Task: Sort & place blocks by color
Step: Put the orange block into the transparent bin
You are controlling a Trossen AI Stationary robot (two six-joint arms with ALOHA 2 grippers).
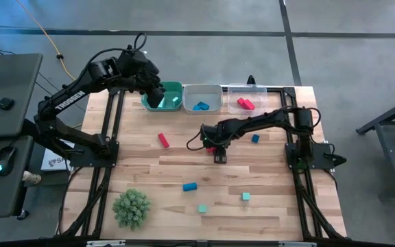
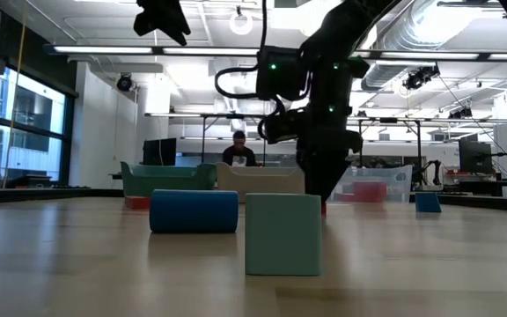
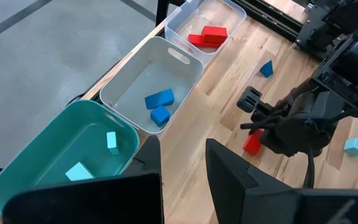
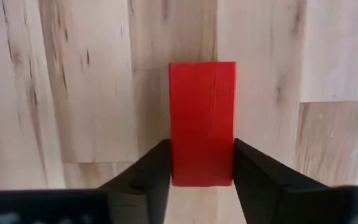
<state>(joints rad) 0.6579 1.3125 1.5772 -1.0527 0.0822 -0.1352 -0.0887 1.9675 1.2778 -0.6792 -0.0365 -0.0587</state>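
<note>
Your right end effector (image 4: pixel 202 163) stands clamped on the red rectangular block (image 4: pixel 202 121) lying on the wooden counter (image 4: pixel 73 81); your left end effector (image 3: pixel 185 168), fingers slightly apart, hovers above the teal plastic bin (image 3: pixel 36 168).

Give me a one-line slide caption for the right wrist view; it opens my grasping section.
Right gripper straddles a red block on the wooden table, jaws against both its sides.
</note>
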